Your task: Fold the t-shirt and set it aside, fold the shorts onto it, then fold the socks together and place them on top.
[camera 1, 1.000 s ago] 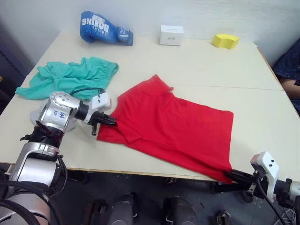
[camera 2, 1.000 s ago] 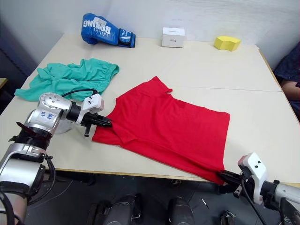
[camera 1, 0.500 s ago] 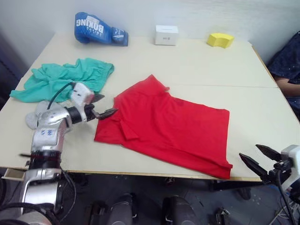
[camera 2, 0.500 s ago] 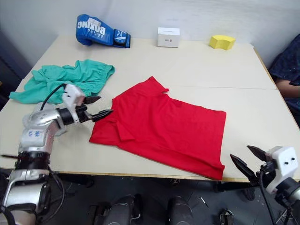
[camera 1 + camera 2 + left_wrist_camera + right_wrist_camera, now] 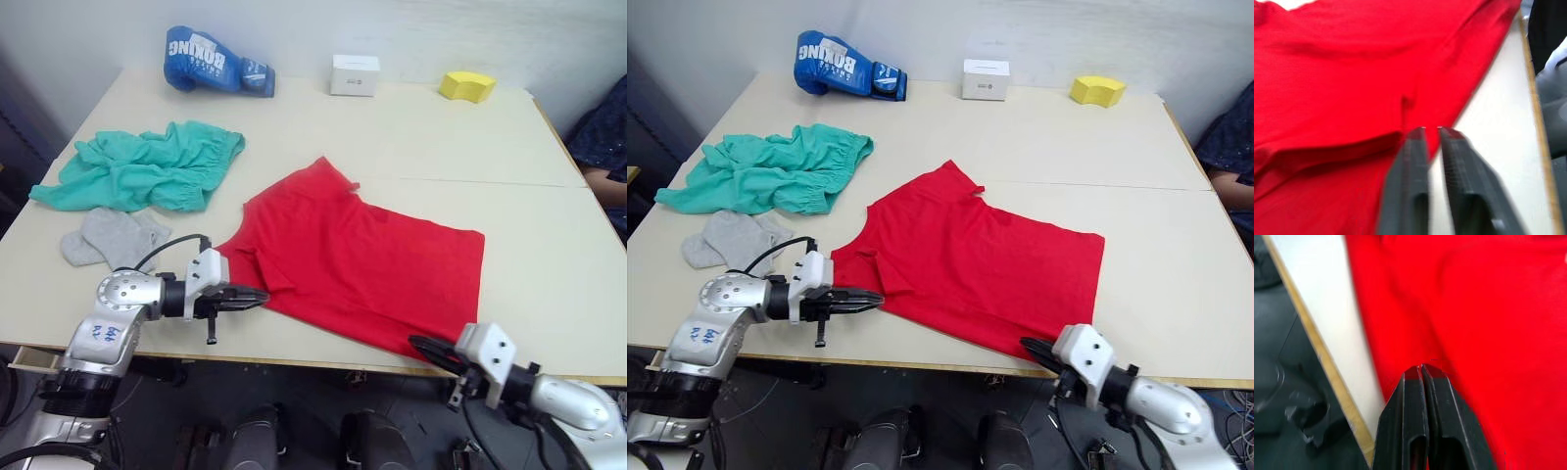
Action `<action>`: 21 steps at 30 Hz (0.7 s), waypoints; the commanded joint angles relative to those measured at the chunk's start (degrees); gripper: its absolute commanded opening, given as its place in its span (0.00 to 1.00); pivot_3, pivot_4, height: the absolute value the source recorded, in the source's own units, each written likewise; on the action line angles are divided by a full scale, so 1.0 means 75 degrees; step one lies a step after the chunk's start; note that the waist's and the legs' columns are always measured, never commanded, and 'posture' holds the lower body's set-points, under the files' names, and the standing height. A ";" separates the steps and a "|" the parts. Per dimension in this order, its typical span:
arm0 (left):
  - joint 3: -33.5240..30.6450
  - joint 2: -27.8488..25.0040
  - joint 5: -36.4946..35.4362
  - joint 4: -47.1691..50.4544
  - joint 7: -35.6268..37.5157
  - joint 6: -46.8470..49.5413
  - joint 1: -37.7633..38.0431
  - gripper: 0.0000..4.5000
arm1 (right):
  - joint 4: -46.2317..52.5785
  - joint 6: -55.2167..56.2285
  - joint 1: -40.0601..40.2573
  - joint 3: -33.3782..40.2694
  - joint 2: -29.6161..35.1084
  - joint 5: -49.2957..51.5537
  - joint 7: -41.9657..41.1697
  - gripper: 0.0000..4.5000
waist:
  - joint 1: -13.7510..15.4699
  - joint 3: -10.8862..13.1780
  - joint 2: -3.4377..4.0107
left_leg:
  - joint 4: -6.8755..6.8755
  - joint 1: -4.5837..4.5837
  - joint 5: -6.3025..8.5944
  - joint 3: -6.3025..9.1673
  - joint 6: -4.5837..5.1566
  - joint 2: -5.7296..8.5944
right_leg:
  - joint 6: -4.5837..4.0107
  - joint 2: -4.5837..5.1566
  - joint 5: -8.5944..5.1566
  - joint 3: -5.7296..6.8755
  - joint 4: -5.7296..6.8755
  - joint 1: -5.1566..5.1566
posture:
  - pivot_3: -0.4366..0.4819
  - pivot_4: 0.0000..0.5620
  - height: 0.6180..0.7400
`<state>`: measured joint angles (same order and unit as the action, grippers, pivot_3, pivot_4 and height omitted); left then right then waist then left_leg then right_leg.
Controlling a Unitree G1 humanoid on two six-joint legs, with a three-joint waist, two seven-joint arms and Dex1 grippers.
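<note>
Both arms have just come back down to the near hem of the t-shirt [image 5: 362, 264], spread mid-table. The left gripper [image 5: 257, 297] looks nearly closed at its edge, and the right gripper [image 5: 423, 347] seems shut over the cloth: probably the first fold.

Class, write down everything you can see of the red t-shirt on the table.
The t-shirt is bright red soft cloth, folded to a rough oblong and lying flat on the pale table, slightly wrinkled, with one short sleeve pointing away from the robot. Its near edge runs along the table's front edge. The left gripper meets its left edge with fingers nearly closed; the right gripper, shut, meets its near edge. It lies apart from the green shorts.
</note>
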<state>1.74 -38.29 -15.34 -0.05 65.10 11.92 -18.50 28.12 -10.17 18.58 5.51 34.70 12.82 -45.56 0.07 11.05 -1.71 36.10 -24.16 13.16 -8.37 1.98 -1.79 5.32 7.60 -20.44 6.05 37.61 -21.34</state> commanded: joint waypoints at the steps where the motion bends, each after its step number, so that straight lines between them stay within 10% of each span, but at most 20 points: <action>1: 0.0266 0.0078 0.0339 -0.0288 -0.0146 -0.0403 -0.0274 0.00 | -0.0313 0.0349 -0.0332 -0.0353 -0.0126 -0.0376 0.0264 0.00 | -0.0021 0.0000 0.0001 | 0.0001 0.0000 -0.0002 -0.0001 0.0002 0.0001 | 0.0000 0.0000 0.0000 0.0000 0.0004 -0.0001 | 0.48 0.27 1.00; 21: -0.0064 0.1377 0.1309 -0.3658 -0.2671 -0.2477 -0.2339 0.00 | -0.0887 0.1622 0.1356 0.1492 -0.0438 -0.0341 0.1148 0.00 | -0.0024 -0.0007 -0.0003 | 0.0004 0.0005 0.0001 0.0000 0.0009 -0.0001 | 0.0007 -0.0004 0.0003 0.0006 0.0010 0.0006 | 0.48 0.27 1.00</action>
<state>3.41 -27.82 -5.19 -26.73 46.92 -4.22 -35.28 21.96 -0.20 27.98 13.76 32.14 9.58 -38.11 -0.11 11.00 -1.73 36.14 -24.12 13.16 -8.37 2.04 -1.81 5.37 7.56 -20.41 6.10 37.69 -21.30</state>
